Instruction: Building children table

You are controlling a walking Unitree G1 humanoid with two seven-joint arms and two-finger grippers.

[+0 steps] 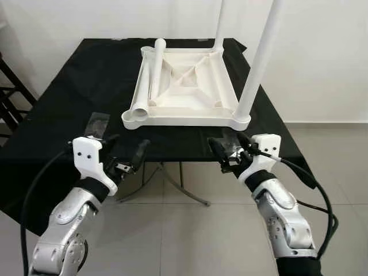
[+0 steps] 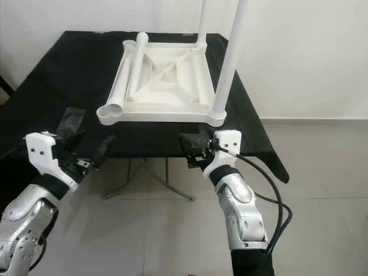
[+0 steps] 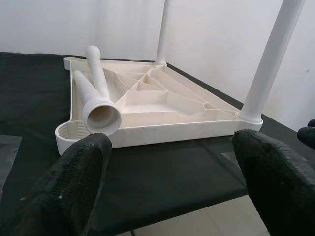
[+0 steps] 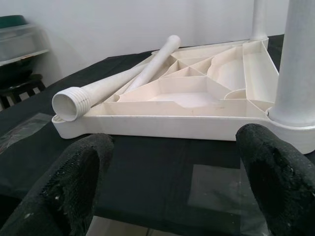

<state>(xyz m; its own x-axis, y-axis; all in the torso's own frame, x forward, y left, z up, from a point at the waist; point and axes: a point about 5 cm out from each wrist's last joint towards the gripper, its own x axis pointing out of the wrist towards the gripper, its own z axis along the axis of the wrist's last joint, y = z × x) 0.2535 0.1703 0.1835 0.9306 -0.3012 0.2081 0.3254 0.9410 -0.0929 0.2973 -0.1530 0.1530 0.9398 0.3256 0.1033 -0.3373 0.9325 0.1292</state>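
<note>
A white plastic children's table top (image 1: 187,86) lies upside down near the top middle of the head views, on a table with a black cloth (image 1: 86,86). Two white round legs stand up from its right corners, one near (image 1: 260,63) and one far (image 1: 219,26). Two loose white leg tubes (image 1: 148,75) lie along its left side, resting on the rim. The left gripper (image 1: 123,150) is in the lower left, just in front of the cloth's edge. Its black fingers (image 3: 74,182) are wide apart and hold nothing. The right gripper (image 1: 230,149) is in the lower right, also spread wide and holding nothing. A strip of clear tape lies flat on the cloth by the left gripper.
</note>
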